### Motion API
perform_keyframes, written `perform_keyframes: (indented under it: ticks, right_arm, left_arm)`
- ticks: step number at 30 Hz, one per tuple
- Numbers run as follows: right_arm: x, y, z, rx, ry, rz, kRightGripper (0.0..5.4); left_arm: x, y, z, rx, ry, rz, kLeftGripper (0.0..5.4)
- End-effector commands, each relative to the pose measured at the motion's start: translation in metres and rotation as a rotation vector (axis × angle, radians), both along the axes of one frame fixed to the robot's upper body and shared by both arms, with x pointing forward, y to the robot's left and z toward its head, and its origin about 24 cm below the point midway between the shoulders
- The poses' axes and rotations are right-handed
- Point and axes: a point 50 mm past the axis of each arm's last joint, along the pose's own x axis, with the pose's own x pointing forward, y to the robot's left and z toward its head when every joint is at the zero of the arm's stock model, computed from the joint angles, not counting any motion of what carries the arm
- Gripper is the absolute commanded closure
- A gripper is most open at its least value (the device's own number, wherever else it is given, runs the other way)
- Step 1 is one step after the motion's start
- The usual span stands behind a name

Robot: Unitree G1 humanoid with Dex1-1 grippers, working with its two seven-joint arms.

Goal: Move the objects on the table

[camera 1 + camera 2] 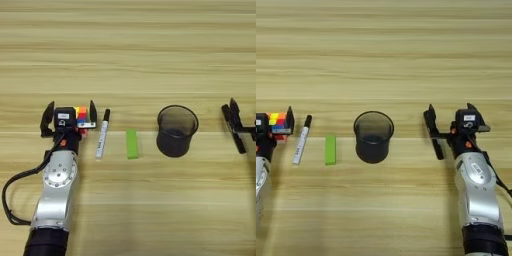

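On my left side I see the left tool (69, 116) held low over the surface (130, 45), its two black fingers spread wide. The puzzle cube (82, 118) sits between them, up against the right-hand finger (93, 114); I cannot tell whether that finger actually presses on it, and the other finger stands clear of it, so nothing is clamped. Just beside the cube, toward the middle, lies the white marker (102, 135), its black cap pointing away from me and slightly tilted. Next to it the flat green bar (132, 143) lies lengthwise on the wood, apart from the marker. Further along stands the black mesh cup (176, 130), upright with its mouth open to my camera. On my right the right tool (451, 122) hovers near the surface, well apart from the cup, fingers parted. A black pen (434, 136) lies at its left finger; I cannot tell whether they touch.
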Motion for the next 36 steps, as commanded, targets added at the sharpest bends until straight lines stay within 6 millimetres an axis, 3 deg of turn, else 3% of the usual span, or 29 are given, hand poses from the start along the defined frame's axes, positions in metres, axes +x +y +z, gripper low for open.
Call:
perform_keyframes:
  ticks: [1,13,23,32,36]
  right_arm:
    - [0.003,0.0,0.001,0.015,-0.001,-0.008,0.02]
    - [0.001,0.002,0.001,0.021,0.004,0.001,0.02]
    - [0.0,0.007,0.003,0.024,0.004,0.012,0.02]
    - [-0.001,0.011,0.004,0.024,0.006,0.019,0.02]
    - [-0.001,0.013,0.004,0.026,0.007,0.022,0.02]
  left_arm:
    - [-0.001,-0.003,0.004,0.011,-0.02,-0.016,0.0]
    - [-0.024,-0.03,0.036,-0.044,-0.075,-0.037,0.0]
    - [-0.041,-0.034,0.045,-0.048,-0.079,-0.045,0.0]
    - [-0.064,-0.099,0.022,-0.145,0.055,-0.207,0.0]
    - [-0.068,-0.113,0.015,-0.152,0.089,-0.246,0.0]
